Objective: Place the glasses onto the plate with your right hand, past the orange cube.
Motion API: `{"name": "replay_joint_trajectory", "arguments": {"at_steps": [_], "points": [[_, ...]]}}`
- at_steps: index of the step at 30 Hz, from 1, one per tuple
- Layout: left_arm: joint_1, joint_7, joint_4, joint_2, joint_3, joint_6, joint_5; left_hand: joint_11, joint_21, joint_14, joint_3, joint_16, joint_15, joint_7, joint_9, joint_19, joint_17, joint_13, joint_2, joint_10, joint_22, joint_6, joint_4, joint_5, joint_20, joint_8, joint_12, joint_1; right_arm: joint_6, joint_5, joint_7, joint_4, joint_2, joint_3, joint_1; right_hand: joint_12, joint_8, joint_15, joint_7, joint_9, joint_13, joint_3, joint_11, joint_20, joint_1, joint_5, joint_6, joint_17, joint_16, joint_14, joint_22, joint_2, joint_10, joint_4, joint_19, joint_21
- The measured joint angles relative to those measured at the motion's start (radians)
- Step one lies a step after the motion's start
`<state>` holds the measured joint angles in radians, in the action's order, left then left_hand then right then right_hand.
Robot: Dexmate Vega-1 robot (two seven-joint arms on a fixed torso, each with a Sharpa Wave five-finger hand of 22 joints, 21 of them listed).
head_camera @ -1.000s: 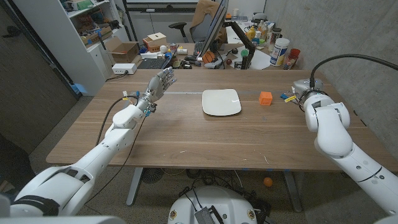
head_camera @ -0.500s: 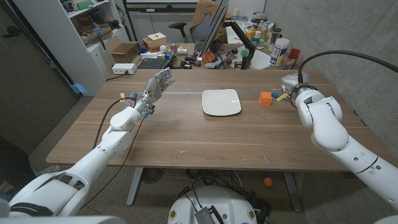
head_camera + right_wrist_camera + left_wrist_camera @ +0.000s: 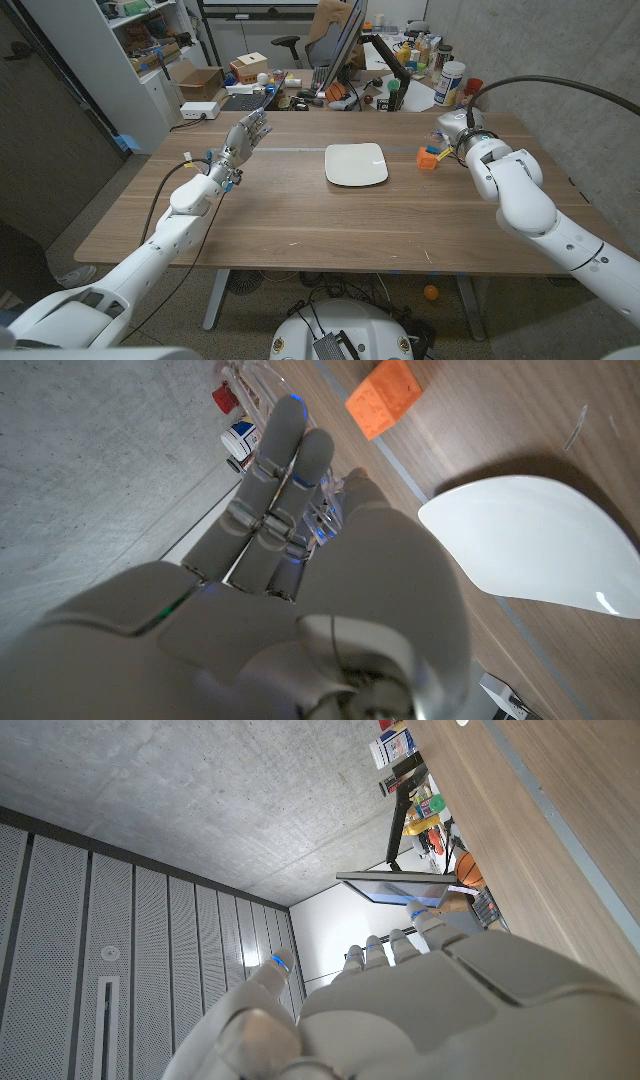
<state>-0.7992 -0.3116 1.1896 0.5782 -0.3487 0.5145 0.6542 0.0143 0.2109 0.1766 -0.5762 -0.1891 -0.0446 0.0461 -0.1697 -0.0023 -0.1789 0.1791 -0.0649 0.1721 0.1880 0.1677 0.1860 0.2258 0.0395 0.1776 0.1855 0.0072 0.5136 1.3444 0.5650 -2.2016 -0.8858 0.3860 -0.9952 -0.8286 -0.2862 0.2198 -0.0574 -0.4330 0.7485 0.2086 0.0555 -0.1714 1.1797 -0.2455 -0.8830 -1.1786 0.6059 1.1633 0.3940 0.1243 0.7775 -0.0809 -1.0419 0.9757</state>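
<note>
From the head view, the white plate [image 3: 356,164] lies on the wooden table [image 3: 300,215]. The orange cube [image 3: 428,158] sits on the wood just beside the plate, on my right-hand side of it. My right hand [image 3: 450,135] is beyond the cube from the plate, close to the cube. From here I cannot tell what is in its fingers. My left hand [image 3: 245,132] is well apart from the plate on the other side, raised off the table, its fingers stretched out and holding nothing.

In the left wrist view, my left hand [image 3: 420,1000] shows its palm side, fingers straight and a little apart, with the table [image 3: 560,810] edge beyond it.

In the right wrist view, my right hand [image 3: 300,590] has its fingers drawn straight and close together. The clear glasses [image 3: 328,505] are pinched between fingers and thumb, above the wood. The cube [image 3: 383,396] lies near the fingertips, and the plate [image 3: 530,550] is near the hand.
</note>
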Motion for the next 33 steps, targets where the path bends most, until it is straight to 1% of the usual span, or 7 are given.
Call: {"name": "replay_joint_trajectory", "arguments": {"at_steps": [4, 16, 19, 22, 26, 29, 33], "points": [[-0.014, 0.023, 0.013, 0.01, 0.011, -0.001, 0.0, 0.0, 0.0, -0.005, 0.0, 0.0, -0.005, 0.0, 0.0, 0.0, 0.0, 0.0, 0.0, 0.0, 0.0, 0.0, 0.0, 0.0, 0.0, 0.0, 0.0, 0.0, -0.016, -0.011, -0.023, 0.0, 0.0, 0.018, 0.021, 0.0, -0.006, 0.0, -0.002, -0.001, 0.001, 0.0, 0.003, -0.002, 0.0, 0.0, -0.002, -0.004, 0.0, 0.0, 0.0, 0.0, 0.004, 0.0, 0.005, 0.002], [-0.039, 0.066, 0.033, 0.033, 0.042, -0.003, -0.001, 0.0, 0.0, -0.005, 0.0, 0.0, -0.005, 0.0, 0.0, 0.0, 0.0, 0.0, 0.0, 0.0, 0.0, 0.0, 0.0, 0.0, 0.0, 0.0, 0.0, 0.0, -0.074, -0.032, -0.062, 0.025, 0.015, 0.077, 0.094, 0.0, -0.006, 0.0, -0.002, -0.001, 0.003, 0.0, 0.004, 0.0, 0.0, 0.0, -0.001, -0.005, -0.011, 0.0, -0.005, 0.0, 0.004, 0.0, 0.007, 0.019], [-0.042, 0.071, 0.033, 0.039, 0.049, -0.003, -0.001, 0.0, 0.0, -0.005, 0.0, 0.0, -0.005, 0.0, 0.0, 0.0, 0.0, 0.0, 0.0, 0.0, 0.0, 0.0, 0.0, 0.0, 0.0, 0.0, 0.0, 0.0, -0.094, -0.035, -0.07, 0.033, 0.023, 0.092, 0.114, 0.0, -0.006, 0.0, -0.001, -0.001, 0.003, 0.0, 0.004, 0.007, 0.002, 0.0, -0.001, -0.004, -0.011, 0.0, -0.007, -0.002, 0.004, 0.0, 0.014, 0.023], [-0.044, 0.077, 0.033, 0.041, 0.054, -0.003, 0.001, 0.0, 0.0, -0.005, 0.0, 0.0, -0.005, 0.0, 0.0, 0.0, 0.0, 0.0, 0.0, 0.0, 0.0, 0.0, 0.0, 0.0, 0.0, 0.0, 0.0, 0.0, -0.114, -0.038, -0.078, 0.051, 0.04, 0.122, 0.154, 0.004, -0.006, 0.0, -0.001, -0.001, 0.006, 0.0, 0.004, 0.007, 0.002, 0.0, -0.001, -0.007, -0.015, 0.0, -0.009, -0.002, 0.004, 0.0, 0.014, 0.023], [-0.046, 0.078, 0.029, 0.044, 0.06, -0.002, 0.005, 0.0, 0.0, -0.005, 0.0, 0.0, -0.005, 0.0, 0.0, 0.0, 0.0, 0.0, 0.0, 0.0, 0.0, 0.0, 0.0, 0.0, 0.0, 0.0, 0.0, 0.0, -0.135, -0.039, -0.086, 0.064, 0.05, 0.14, 0.177, 0.002, -0.006, 0.0, -0.001, -0.001, 0.009, 0.0, 0.004, 0.004, 0.002, 0.0, -0.001, -0.009, -0.015, 0.0, -0.009, -0.002, 0.004, 0.0, 0.018, 0.031], [-0.048, 0.079, 0.027, 0.046, 0.064, 0.001, 0.008, 0.0, 0.0, -0.005, 0.0, 0.0, -0.005, 0.0, 0.0, 0.0, 0.0, 0.0, 0.0, 0.0, 0.0, 0.0, 0.0, 0.0, 0.0, 0.0, 0.0, 0.0, -0.156, -0.04, -0.097, 0.082, 0.065, 0.165, 0.21, 0.0, -0.006, 0.0, -0.001, -0.001, 0.009, 0.0, 0.004, 0.003, 0.002, 0.0, -0.001, -0.009, -0.015, 0.0, -0.014, -0.002, 0.003, 0.0, 0.018, 0.038], [-0.05, 0.079, 0.024, 0.05, 0.07, 0.003, 0.012, 0.0, 0.0, -0.005, 0.0, 0.0, -0.005, 0.0, 0.0, 0.0, 0.0, 0.0, 0.0, 0.0, 0.0, 0.0, 0.0, 0.0, 0.0, 0.0, 0.0, 0.0, -0.18, -0.04, -0.112, 0.103, 0.08, 0.188, 0.241, 0.0, -0.006, 0.0, -0.002, -0.001, 0.009, 0.0, 0.004, 0.011, 0.003, 0.0, -0.001, -0.009, -0.015, 0.0, -0.014, -0.003, 0.003, 0.0, 0.025, 0.039]]}}
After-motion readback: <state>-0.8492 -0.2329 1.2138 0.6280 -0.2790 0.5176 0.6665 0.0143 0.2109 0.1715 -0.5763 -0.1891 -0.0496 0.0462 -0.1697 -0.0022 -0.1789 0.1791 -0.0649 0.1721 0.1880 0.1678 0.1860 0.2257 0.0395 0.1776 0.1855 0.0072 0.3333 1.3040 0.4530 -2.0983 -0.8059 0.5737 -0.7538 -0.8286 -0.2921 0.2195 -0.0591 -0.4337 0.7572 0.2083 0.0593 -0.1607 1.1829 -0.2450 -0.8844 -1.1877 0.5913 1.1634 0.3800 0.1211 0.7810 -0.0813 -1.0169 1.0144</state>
